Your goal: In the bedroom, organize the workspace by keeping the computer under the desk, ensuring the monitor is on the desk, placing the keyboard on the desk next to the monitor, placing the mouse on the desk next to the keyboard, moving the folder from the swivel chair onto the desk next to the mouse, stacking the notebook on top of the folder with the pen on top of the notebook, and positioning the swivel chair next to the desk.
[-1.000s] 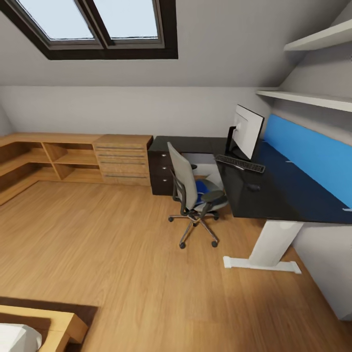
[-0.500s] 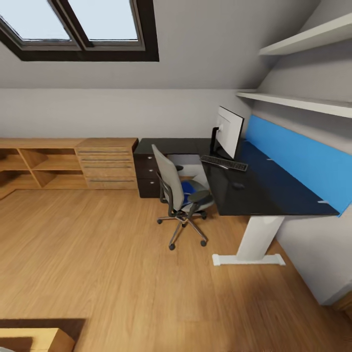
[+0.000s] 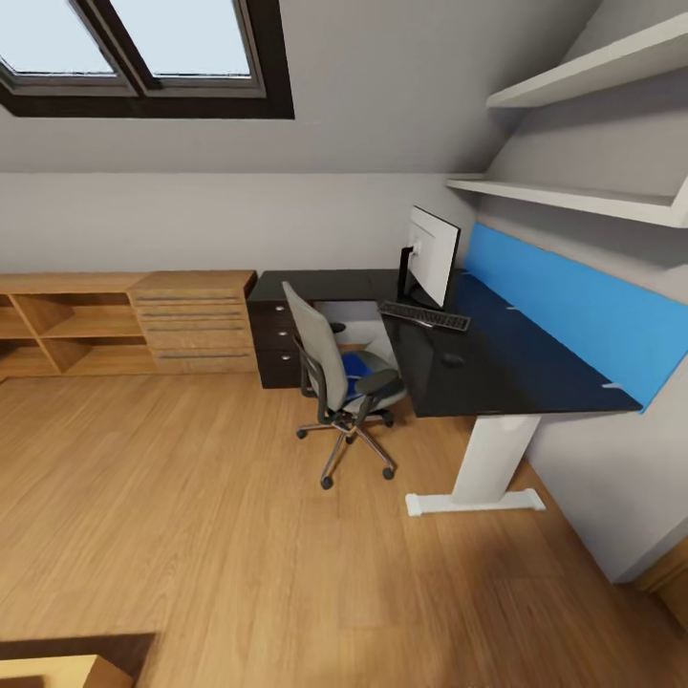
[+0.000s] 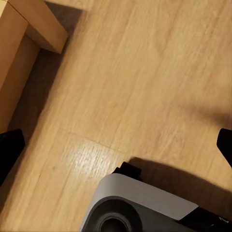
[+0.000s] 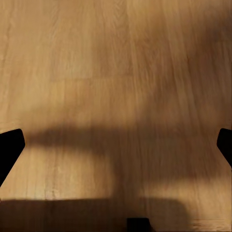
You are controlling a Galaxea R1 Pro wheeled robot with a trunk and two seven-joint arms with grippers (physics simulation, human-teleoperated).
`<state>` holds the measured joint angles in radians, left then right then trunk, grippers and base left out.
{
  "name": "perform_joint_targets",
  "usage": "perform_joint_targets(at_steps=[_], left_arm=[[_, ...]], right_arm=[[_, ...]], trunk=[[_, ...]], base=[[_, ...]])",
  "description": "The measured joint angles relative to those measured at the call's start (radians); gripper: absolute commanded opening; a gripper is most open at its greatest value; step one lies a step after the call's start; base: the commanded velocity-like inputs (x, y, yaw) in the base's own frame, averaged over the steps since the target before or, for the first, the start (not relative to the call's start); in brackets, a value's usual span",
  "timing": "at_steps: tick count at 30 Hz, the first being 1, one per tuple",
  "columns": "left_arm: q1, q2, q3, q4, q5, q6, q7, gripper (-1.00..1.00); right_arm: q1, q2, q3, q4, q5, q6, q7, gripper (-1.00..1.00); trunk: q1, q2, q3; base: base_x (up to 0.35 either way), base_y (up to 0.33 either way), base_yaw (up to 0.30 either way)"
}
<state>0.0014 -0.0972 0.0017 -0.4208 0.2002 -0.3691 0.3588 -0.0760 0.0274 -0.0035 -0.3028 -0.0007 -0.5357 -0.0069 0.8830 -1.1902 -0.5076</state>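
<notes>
Robot stands well back from the worktop (image 3: 516, 373). Both end effectors, left (image 4: 116, 145) and right (image 5: 116, 145), hang over bare floor (image 3: 191, 497) with fingers spread wide and nothing held. Monitor (image 3: 432, 255), keyboard (image 3: 424, 316) and mouse (image 3: 452, 360) sit on the worktop; the folder (image 3: 359, 364) lies on the chair (image 3: 334, 377) seat. Risks: the chair, on casters, may roll when reached into; the base could clip the worktop's white leg (image 3: 487, 459) on approach. Computer, notebook and pen cannot be made out.

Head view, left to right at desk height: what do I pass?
Low wooden shelving → wooden drawer chest → black drawer unit → swivel chair → keyboard → blue wall panel.
</notes>
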Motion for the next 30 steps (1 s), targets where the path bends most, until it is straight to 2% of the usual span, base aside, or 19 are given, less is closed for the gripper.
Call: perform_joint_targets(at_steps=[8, 30], left_arm=[[0.000, 0.001, 0.000, 0.001, 0.001, 0.003, 0.002, 1.00], [0.000, 0.001, 0.000, 0.003, 0.002, 0.004, 0.002, 1.00]], right_arm=[[0.000, -0.001, 0.002, 0.055, 0.001, -0.006, 0.000, 1.00], [0.000, -0.002, 0.001, 0.058, 0.001, -0.007, 0.000, 1.00]], trunk=[[0.031, -0.056, -0.025], [0.115, -0.210, -0.094]], base=[[0.000, 0.000, 0.000], [0.000, 0.000, 0.000]])
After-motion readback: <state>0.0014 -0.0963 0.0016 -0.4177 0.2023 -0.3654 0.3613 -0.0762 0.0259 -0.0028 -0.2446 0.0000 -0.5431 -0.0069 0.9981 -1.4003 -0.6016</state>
